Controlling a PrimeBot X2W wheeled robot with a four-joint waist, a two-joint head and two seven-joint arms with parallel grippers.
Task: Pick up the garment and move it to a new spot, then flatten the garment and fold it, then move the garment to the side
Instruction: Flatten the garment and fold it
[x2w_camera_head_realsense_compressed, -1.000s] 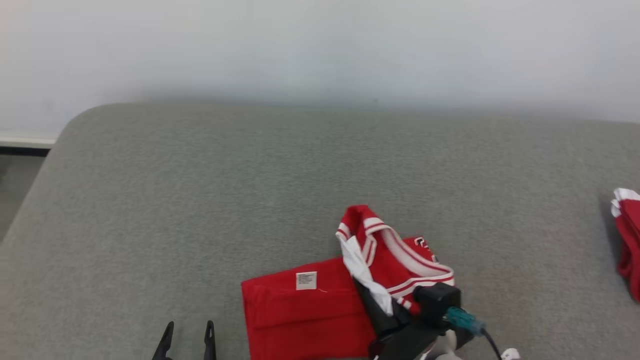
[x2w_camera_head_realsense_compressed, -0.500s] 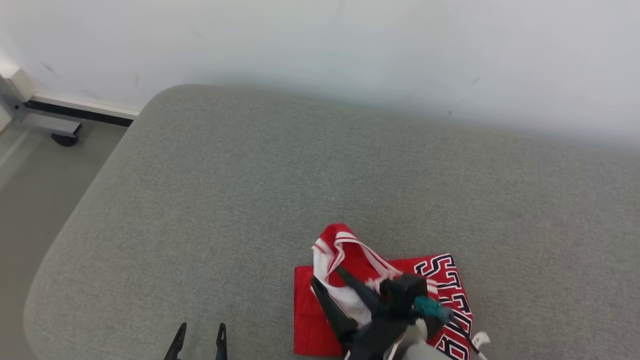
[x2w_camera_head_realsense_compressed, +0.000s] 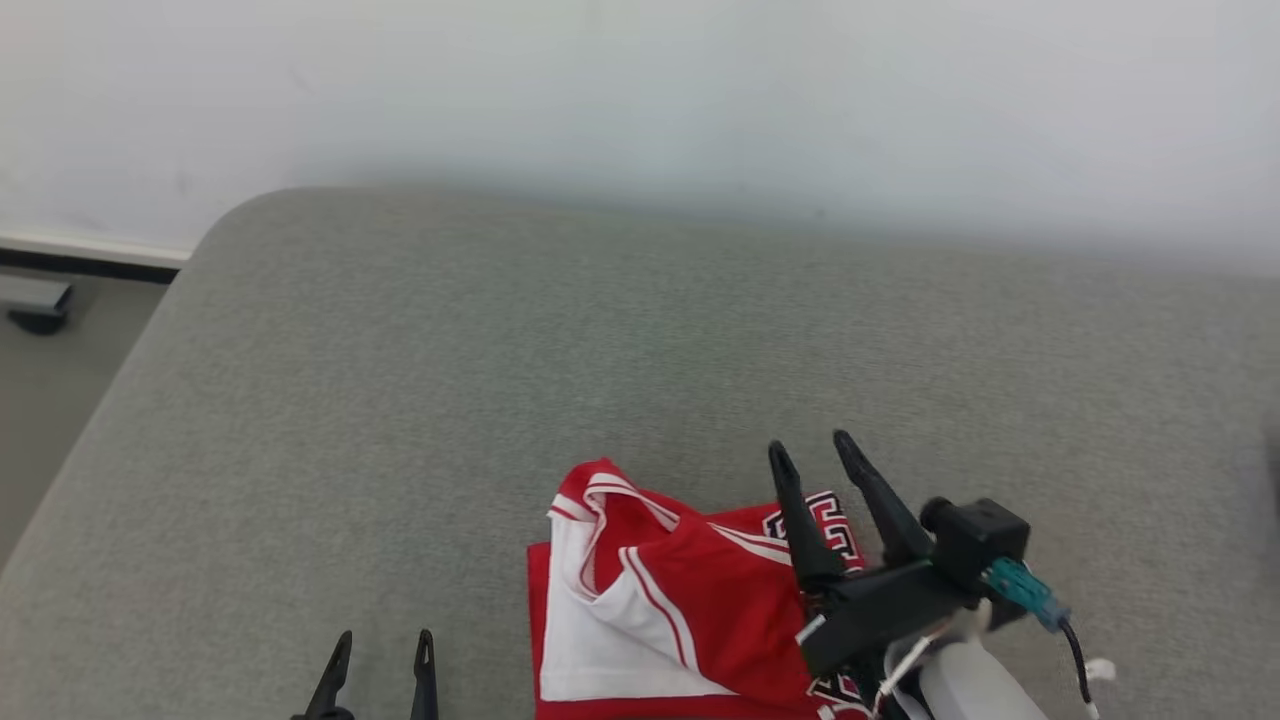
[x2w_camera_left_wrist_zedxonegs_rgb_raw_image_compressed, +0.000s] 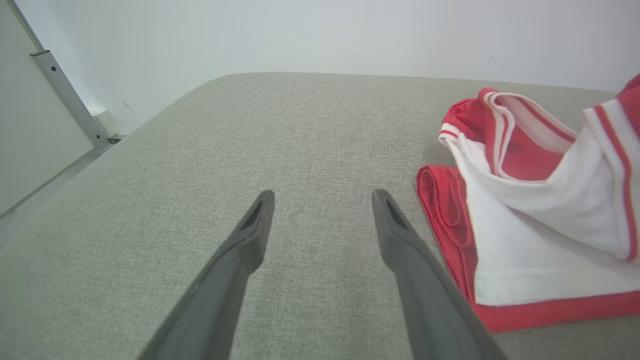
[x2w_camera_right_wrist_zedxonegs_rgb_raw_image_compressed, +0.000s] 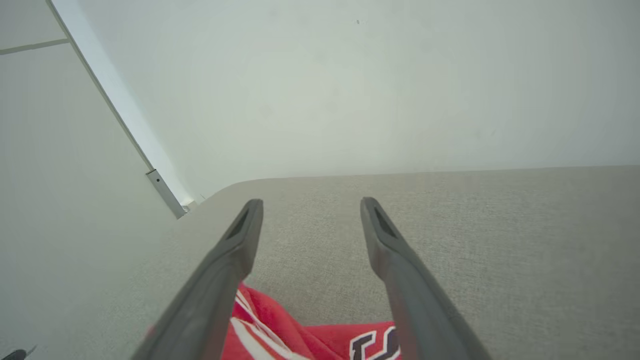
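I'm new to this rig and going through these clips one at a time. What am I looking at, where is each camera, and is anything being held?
This is a two-armed robot working at a grey padded surface by a white wall. The wide picture comes from its head, looking down. The other two come from cameras on its wrists, each looking along that arm's two dark fingers.

In the head view, the left gripper peeks in at the bottom edge, open over bare surface. The right gripper is raised above a red and white garment, open too, with nothing between its fingers.

The garment lies loosely folded on the surface, a white panel up and dark lettering showing. The left wrist view shows it beside that arm's fingers, not touching. Nothing is held.
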